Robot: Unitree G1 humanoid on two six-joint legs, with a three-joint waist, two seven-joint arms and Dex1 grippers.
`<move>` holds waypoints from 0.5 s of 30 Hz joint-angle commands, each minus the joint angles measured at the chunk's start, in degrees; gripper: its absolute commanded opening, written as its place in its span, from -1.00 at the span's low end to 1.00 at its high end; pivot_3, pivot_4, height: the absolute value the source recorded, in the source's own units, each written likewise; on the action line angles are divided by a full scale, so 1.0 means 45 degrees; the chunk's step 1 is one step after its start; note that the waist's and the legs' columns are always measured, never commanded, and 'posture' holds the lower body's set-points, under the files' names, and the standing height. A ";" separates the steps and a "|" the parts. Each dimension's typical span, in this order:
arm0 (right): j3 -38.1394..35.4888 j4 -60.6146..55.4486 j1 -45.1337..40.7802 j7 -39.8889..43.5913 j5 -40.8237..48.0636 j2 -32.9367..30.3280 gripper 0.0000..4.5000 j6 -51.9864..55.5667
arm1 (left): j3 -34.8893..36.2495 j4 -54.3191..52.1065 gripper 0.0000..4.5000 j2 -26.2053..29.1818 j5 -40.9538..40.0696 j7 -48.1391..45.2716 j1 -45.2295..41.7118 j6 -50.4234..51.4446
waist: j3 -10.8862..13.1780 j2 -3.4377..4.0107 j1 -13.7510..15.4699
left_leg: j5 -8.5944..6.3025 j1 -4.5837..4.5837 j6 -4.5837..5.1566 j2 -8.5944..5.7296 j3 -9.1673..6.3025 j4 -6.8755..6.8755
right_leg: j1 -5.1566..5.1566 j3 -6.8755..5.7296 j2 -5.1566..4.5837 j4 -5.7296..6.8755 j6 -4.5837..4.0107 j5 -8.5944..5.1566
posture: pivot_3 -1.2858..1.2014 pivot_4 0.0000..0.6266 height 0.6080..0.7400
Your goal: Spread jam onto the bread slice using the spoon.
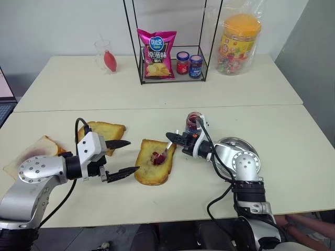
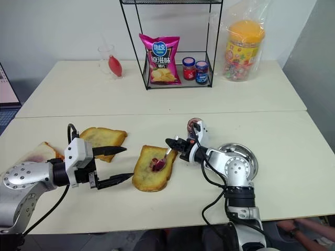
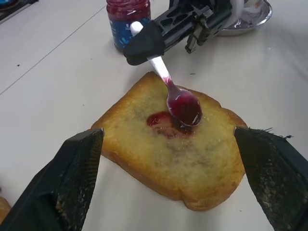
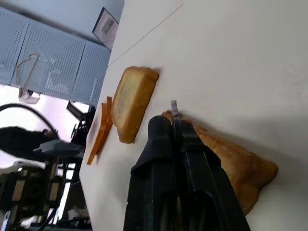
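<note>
The bread slice [image 1: 148, 171] lies flat on the near table, golden with a darker edges. A blob of dark red jam [image 3: 161, 120] sits near its middle. My right gripper [image 1: 169, 137] is shut on the handle of the small silver spoon [image 3: 184, 107]. The spoon's red-smeared bowl rests on the slice at the jam blob. Just behind that gripper stands the open glass jam jar [image 1: 193, 123]. My left gripper [image 1: 133, 155] is open, level with the slice's left edge, both fingers to its left and not touching it.
A round steel dish [image 1: 248, 148] sits right of the jar. Left of the slice lie a plain toast [image 1: 107, 130] and a pale stained slice [image 1: 34, 151]. On the far table are a wire rack [image 1: 142, 63] with a chip bag and two lidded jars, a sweets tub [image 1: 239, 37] and a cup [image 1: 106, 55].
</note>
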 commanded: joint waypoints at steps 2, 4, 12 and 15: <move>0.0153 0.0035 -0.0388 0.0103 -0.0489 0.0041 -0.97 -0.0621 | 0.0049 -0.0146 1.00 0.0144 -0.0026 -0.0029 -0.0269 -0.0059 | 0.0000 0.0000 0.0005 | 0.0000 -0.0001 0.0000 -0.0001 0.0001 0.0001 | 0.0000 0.0001 -0.0001 0.0001 0.0000 0.0000 | 0.03 -0.52 1.00; 0.0317 0.0015 -0.0400 0.0211 -0.0671 0.0030 -0.97 -0.0723 | 0.0055 -0.0115 1.00 0.0139 -0.0002 -0.0043 -0.0275 -0.0088 | 0.0000 0.0000 0.0005 | 0.0000 -0.0001 -0.0001 -0.0003 0.0002 0.0001 | 0.0002 0.0002 -0.0003 -0.0002 0.0000 0.0000 | 0.03 -0.52 1.00; 0.1299 -0.0519 -0.0139 0.0797 -0.1251 -0.0035 -0.97 -0.0916 | 0.0035 -0.0036 1.00 0.0114 0.0038 -0.0019 -0.0378 -0.0099 | 0.0000 0.0000 0.0002 | 0.0000 0.0000 0.0000 -0.0001 0.0000 -0.0001 | 0.0001 0.0001 -0.0004 0.0001 -0.0001 0.0000 | 0.03 -0.52 1.00; 0.0910 -0.0518 -0.0367 0.0661 -0.0996 0.0300 -0.97 -0.0994 | 0.0018 -0.0016 1.00 0.0094 0.0059 0.0002 -0.0412 -0.0099 | 0.0000 0.0000 0.0001 | 0.0000 0.0000 -0.0001 0.0000 0.0000 -0.0001 | 0.0001 0.0000 -0.0004 0.0001 -0.0001 0.0000 | 0.03 -0.52 1.00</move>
